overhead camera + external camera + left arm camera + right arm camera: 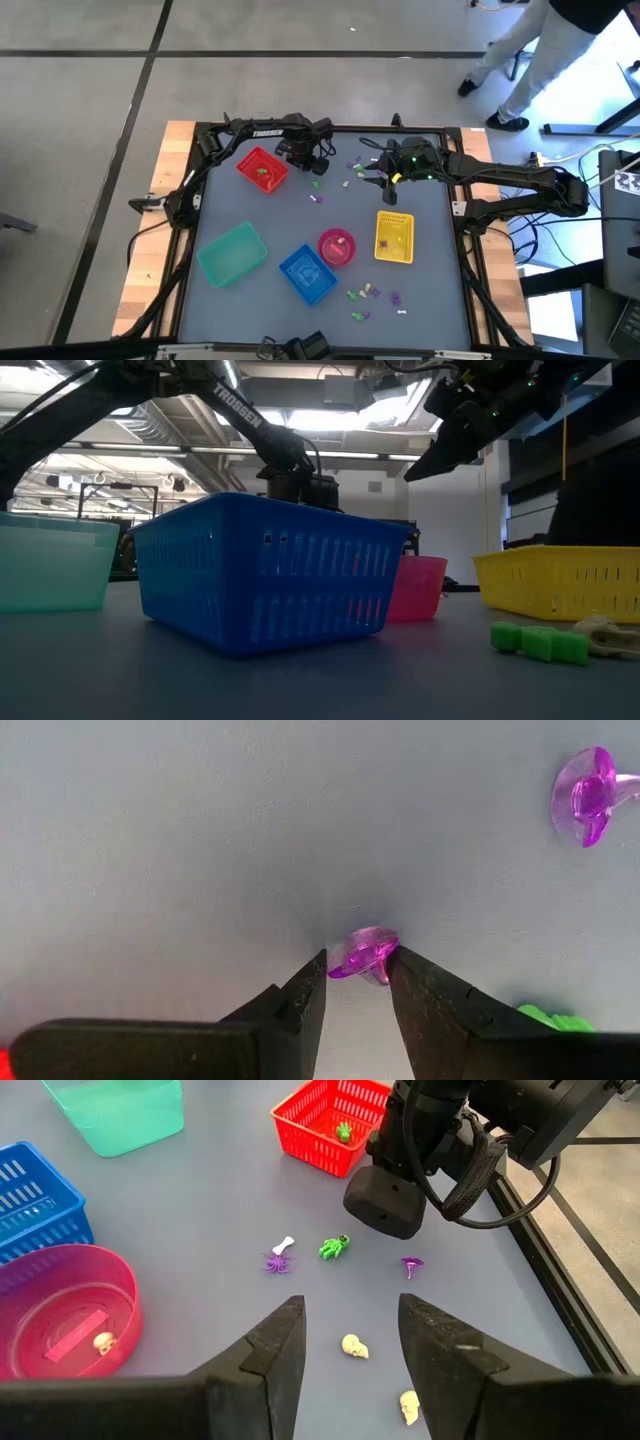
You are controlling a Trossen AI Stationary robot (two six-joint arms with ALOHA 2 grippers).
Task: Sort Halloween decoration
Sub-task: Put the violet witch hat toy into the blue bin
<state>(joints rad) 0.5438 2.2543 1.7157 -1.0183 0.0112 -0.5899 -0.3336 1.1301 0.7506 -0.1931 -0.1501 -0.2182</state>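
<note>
Your grey table carries red, teal, blue and yellow baskets, a pink bowl, and scattered tiny trinkets.

Right gripper hangs with its fingers spread over open table – small trinkets below, with a cream skull sitting between the fingertips and a second skull just off to one side. Ahead of it things get tight: the left arm's wrist block hangs low and fills the way to the red basket. Between that block and the right gripper lie a purple spider, a white bone, a green figure and a purple top – small stuff, with gaps between. The pink bowl and blue basket wall off one flank.
</note>
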